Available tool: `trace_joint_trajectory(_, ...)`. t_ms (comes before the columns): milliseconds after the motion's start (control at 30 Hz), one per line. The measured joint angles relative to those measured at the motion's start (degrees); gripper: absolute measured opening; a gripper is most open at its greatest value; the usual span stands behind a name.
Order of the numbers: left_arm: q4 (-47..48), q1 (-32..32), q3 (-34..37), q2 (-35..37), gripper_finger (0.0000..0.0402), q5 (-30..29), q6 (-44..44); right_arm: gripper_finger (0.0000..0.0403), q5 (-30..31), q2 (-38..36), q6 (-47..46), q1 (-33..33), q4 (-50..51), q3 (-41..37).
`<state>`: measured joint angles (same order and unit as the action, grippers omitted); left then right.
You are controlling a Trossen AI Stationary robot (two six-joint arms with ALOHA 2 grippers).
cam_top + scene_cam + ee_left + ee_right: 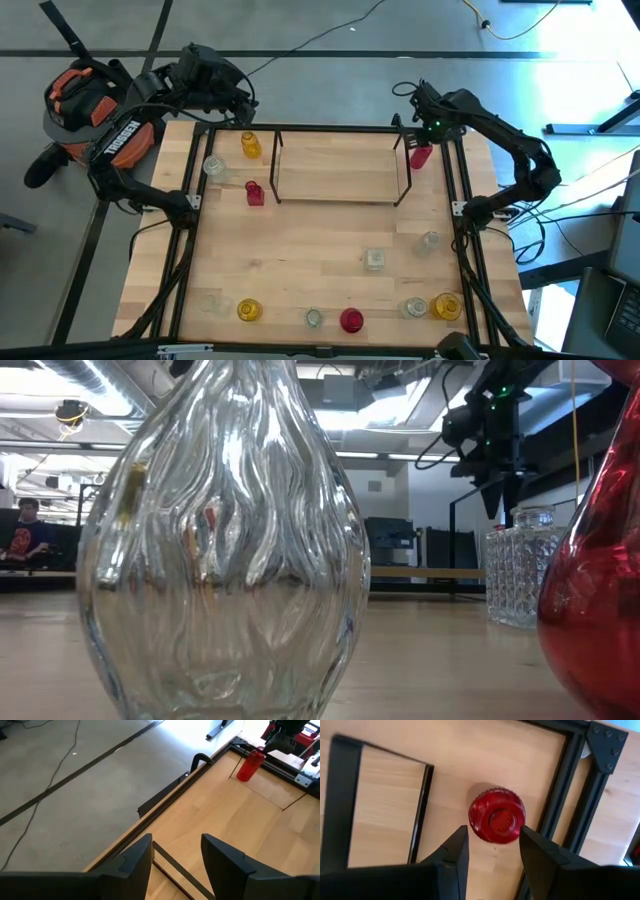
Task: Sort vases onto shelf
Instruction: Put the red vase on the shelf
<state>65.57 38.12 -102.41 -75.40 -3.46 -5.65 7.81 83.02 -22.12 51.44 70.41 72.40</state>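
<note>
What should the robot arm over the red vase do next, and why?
Probably lower the right tool straight down around the red vase. It hangs open right above the vase, which stands on the table beside the shelf, not on it. The left tool waits open at the far left corner.

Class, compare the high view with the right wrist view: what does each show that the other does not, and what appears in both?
Only the high view shows the left gripper at the table's far left corner, the yellow vase and the clear jars along the near edge. Only the right wrist view shows, from straight above, that the right gripper is open with its fingers apart from the vase. Both show the red vase beside the shelf and the right gripper above it.
</note>
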Motion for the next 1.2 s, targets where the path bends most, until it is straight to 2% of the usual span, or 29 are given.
trace_joint_trajectory(200,0.00,-0.01,0.00,0.00,0.0163,0.00,-0.24,0.0134,0.45,-0.02,-0.07,0.00,-1.15,0.00)
trace_joint_trajectory(333,-0.01,-0.03,0.00,0.00,0.0163,-0.02,-0.25,0.0134,-2.40,0.03,0.05,0.00,-2.22,0.00)
trace_joint_trajectory(567,-0.03,-0.03,0.00,0.00,0.0163,-0.02,-0.28,0.0134,-2.82,1.15,0.04,0.02,-1.95,0.00)
trace_joint_trajectory(967,-0.01,-0.03,0.00,0.00,0.0163,0.08,-1.77,0.0132,-3.48,5.54,0.23,0.04,-0.97,0.00)
trace_joint_trajectory(1067,0.48,-0.03,0.00,0.00,0.0163,0.14,-1.75,0.0115,-5.13,6.68,1.52,0.04,-0.82,0.13)
trace_joint_trajectory(1200,1.34,-0.03,0.01,0.00,0.0163,0.17,-1.76,0.0052,-5.80,7.02,2.43,0.07,-0.76,0.20)
